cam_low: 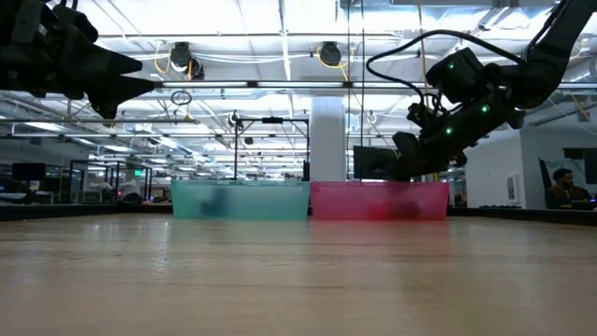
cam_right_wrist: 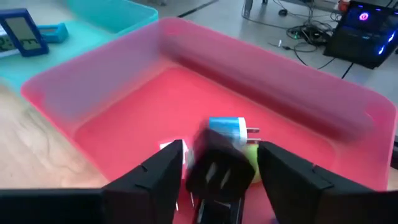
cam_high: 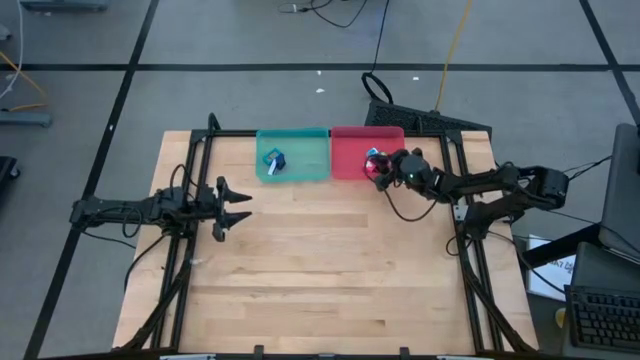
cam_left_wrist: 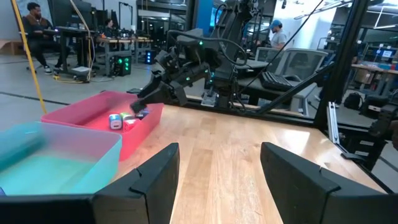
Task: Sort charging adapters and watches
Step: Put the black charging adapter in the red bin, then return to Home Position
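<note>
You are looking at a pale wooden table (cam_high: 320, 270) showing smooth matt planks. The red bin (cam_right_wrist: 124, 81) and teal bin (cam_high: 310, 170) are showing translucent plastic walls.

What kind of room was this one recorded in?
Most likely a robotics lab or open workshop: a wooden table on a taped concrete floor, exposed ceiling lights and ducts, rows of workstations with monitors, and a person seated at a desk behind.
</note>
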